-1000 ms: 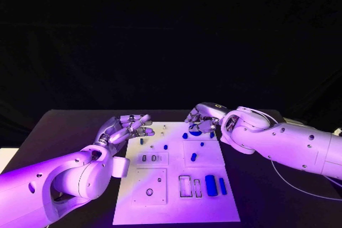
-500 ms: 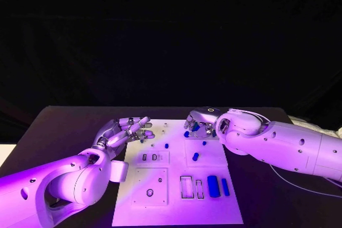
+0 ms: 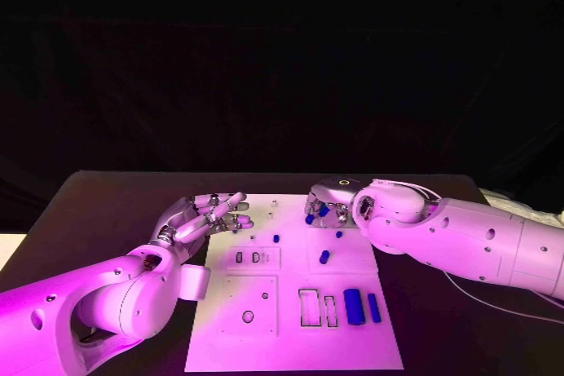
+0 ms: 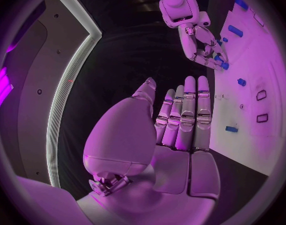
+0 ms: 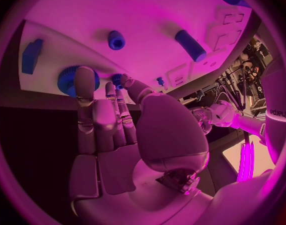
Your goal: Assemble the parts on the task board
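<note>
In the head view, the white board (image 3: 294, 286) is lying in the middle of the black tabletop (image 3: 106, 205), with small blue pieces scattered over it. The right hand (image 3: 327, 206) is reaching over the board's far right corner, fingers pointing down, its fingertips sitting right at a blue round piece (image 3: 319, 214) there; whether they are gripping it cannot be told from here. A blue peg (image 3: 322, 258) is lying nearer the board's middle, and a thick blue cylinder (image 3: 353, 301) and a thin blue bar (image 3: 372, 307) are lying side by side towards the near right. The left hand (image 3: 209, 217) is hovering at the board's far left edge, fingers stretched and slightly apart, holding nothing.

In the left wrist view, the left hand (image 4: 180, 120) is showing its fingers straight and side by side, thumb apart, empty, beside the board (image 4: 255, 70). The right hand (image 4: 202, 42) is hanging fingers-down over blue pieces at the board's edge.

In the right wrist view, the right hand (image 5: 108, 115) is stretching its fingers towards the board's (image 5: 149, 15) edge. One fingertip is lying against a ridged blue knob (image 5: 71, 80) and another is touching a smaller blue piece (image 5: 118, 79); a firm grip cannot be made out. A short blue ring (image 5: 116, 40) and a blue cylinder (image 5: 191, 45) are lying further off on the board.
</note>
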Motion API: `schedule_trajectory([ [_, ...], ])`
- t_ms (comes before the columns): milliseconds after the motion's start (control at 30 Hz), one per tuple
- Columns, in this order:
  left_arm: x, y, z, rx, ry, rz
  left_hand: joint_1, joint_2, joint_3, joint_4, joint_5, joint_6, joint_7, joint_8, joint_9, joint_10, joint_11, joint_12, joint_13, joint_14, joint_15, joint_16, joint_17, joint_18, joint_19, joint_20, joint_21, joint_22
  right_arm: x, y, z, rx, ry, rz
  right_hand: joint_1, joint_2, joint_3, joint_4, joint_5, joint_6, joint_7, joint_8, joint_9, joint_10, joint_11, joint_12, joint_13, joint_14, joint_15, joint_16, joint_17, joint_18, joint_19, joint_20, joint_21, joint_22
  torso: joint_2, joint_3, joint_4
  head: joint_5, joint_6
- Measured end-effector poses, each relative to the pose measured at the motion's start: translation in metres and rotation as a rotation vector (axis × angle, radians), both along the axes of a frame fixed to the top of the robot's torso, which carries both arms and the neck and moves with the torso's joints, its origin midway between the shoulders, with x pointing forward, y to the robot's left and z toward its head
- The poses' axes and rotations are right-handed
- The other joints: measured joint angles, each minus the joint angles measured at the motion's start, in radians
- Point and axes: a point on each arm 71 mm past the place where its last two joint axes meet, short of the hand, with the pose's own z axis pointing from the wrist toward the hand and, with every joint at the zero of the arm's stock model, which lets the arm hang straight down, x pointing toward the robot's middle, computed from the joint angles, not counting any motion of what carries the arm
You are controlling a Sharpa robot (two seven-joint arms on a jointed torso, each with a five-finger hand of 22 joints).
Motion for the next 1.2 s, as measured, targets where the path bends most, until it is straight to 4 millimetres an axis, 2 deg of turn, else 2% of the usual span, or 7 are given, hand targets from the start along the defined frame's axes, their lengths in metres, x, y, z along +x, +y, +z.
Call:
schedule_trajectory([
  [500,0.0,0.001,0.0,0.001,0.009,-0.005,0.0,0.0,-0.003,-0.003,0.0,0.0,0.0,-0.006,0.0,-0.003,0.003,-0.005,-0.001,0.0,0.0,-0.004,0.003,0.0,0.0,0.0,-0.002,-0.001,0.002,0.003,-0.001,-0.02,0.006,-0.003,0.0,0.0,0.023,0.034,-0.015,0.035,-0.006,0.0,0.005,0.021,-0.009,0.0,0.002,0.0,0.0,0.056,0.063,0.0,0.003,-0.002,0.092,0.105,0.007,-0.0006,0.0034,0.002,-0.003],
  [567,0.0,0.001,0.0,0.001,0.01,-0.006,0.0,0.0,-0.003,-0.003,0.0,0.0,0.0,-0.006,0.0,-0.003,0.003,-0.005,-0.001,0.0,0.0,-0.004,0.004,0.0,0.0,0.0,-0.004,-0.001,0.003,0.003,-0.001,-0.02,0.005,-0.005,0.0,0.0,0.03,0.041,-0.035,0.048,-0.009,-0.001,0.007,0.035,-0.012,0.0,0.002,0.002,-0.006,0.072,0.083,0.0,0.016,-0.006,0.116,0.136,0.007,-0.0007,0.0039,0.001,-0.003],
  [633,0.0,0.001,0.0,0.001,0.012,-0.008,0.0,0.0,-0.003,-0.003,0.0,-0.004,0.004,-0.006,0.0,-0.003,0.003,-0.005,-0.001,0.0,0.0,-0.004,0.004,0.0,0.0,0.0,-0.004,-0.001,0.003,0.003,-0.001,-0.02,0.004,-0.006,0.012,0.012,0.043,0.047,-0.06,0.058,-0.011,0.001,0.007,0.046,-0.016,0.0,0.002,0.0,-0.008,0.086,0.099,-0.016,0.02,-0.009,0.141,0.166,0.008,-0.0008,0.0045,0.001,-0.003],
  [967,0.0,0.001,0.0,0.001,0.016,-0.011,0.0,0.0,-0.003,-0.003,0.0,-0.004,0.004,-0.006,0.0,-0.003,0.003,-0.005,-0.001,0.0,0.0,-0.004,0.005,0.0,0.0,0.0,-0.004,-0.002,0.001,0.008,0.002,0.012,-0.029,-0.001,0.025,0.028,0.082,0.054,-0.079,0.083,-0.011,0.008,0.008,0.07,-0.023,0.0,0.002,0.002,-0.013,0.115,0.134,-0.016,0.035,-0.009,0.198,0.237,0.011,-0.0015,0.0076,0.0,-0.003],
  [1200,0.0,0.001,-0.001,0.003,0.018,-0.01,0.0,0.0,-0.006,-0.005,0.0,-0.004,0.003,-0.01,0.0,-0.007,0.007,-0.009,-0.001,0.0,0.0,-0.004,0.006,0.0,0.003,0.004,-0.004,-0.002,-0.001,0.014,0.01,0.075,-0.086,-0.003,0.023,0.035,0.084,0.057,-0.081,0.085,-0.01,0.007,0.008,0.07,-0.023,0.0,0.002,0.0,-0.015,0.115,0.133,-0.016,0.034,-0.009,0.2,0.24,0.012,-0.0026,0.0101,0.001,0.003],
])
